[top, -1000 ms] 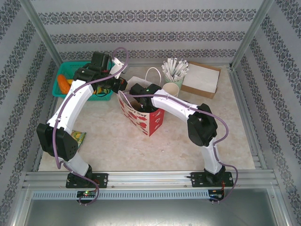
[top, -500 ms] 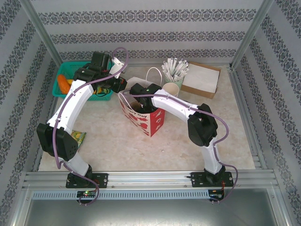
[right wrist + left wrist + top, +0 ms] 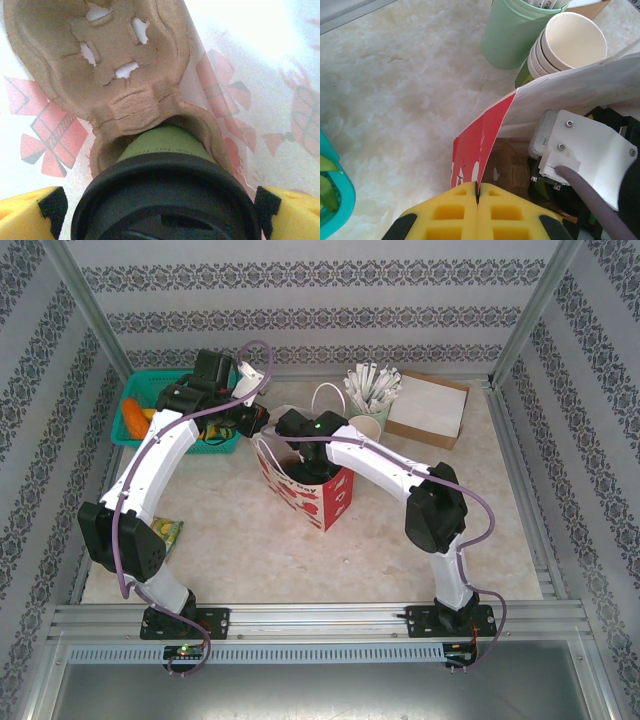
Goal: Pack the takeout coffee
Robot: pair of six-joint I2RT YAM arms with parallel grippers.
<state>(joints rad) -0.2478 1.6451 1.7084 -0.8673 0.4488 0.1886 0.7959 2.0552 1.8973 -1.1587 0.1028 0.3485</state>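
Table [image 3: 240, 540]: pale marbled top, fenced by patterned walls and a metal frame.
Left arm [image 3: 160, 455]: reaches from the near left corner to the left rim of the bag, in front of the basket.
Right arm [image 3: 390, 465]: bends from the near right corner, its wrist dipping into the mouth of the bag.
Gift bag [image 3: 325, 500]: red and white paper bag with loop handles, upright at mid-table, mouth open.
Basket [image 3: 145, 378]: teal, at the far left corner, holding something orange and something green.
Box [image 3: 428, 410]: shallow brown cardboard with a white top, at the far right, well apart from the bag.
Cup carrier [image 3: 120, 65]: brown moulded pulp tray lying on the bag's floor; one pocket is taken up by the coffee.
Green tumbler [image 3: 512, 35]: mint-coloured, just behind the bag, holding white sticks.
Stacked paper cups [image 3: 570, 42]: lidless, cream inside, nested beside the tumbler, next to the bag's wall.
Takeout coffee [image 3: 162, 145]: inside the gift bag, upright in a carrier pocket, green side below a round black lid [image 3: 165, 200].
Packet [image 3: 165, 532]: small, green, flat on the table by the left arm's elbow.
Left gripper [image 3: 477, 192]: yellow pads pressed together, pinching the bag's red rim.
Right gripper [image 3: 162, 205]: spread wide, yellow pads standing either side of the lid, not clamping it.
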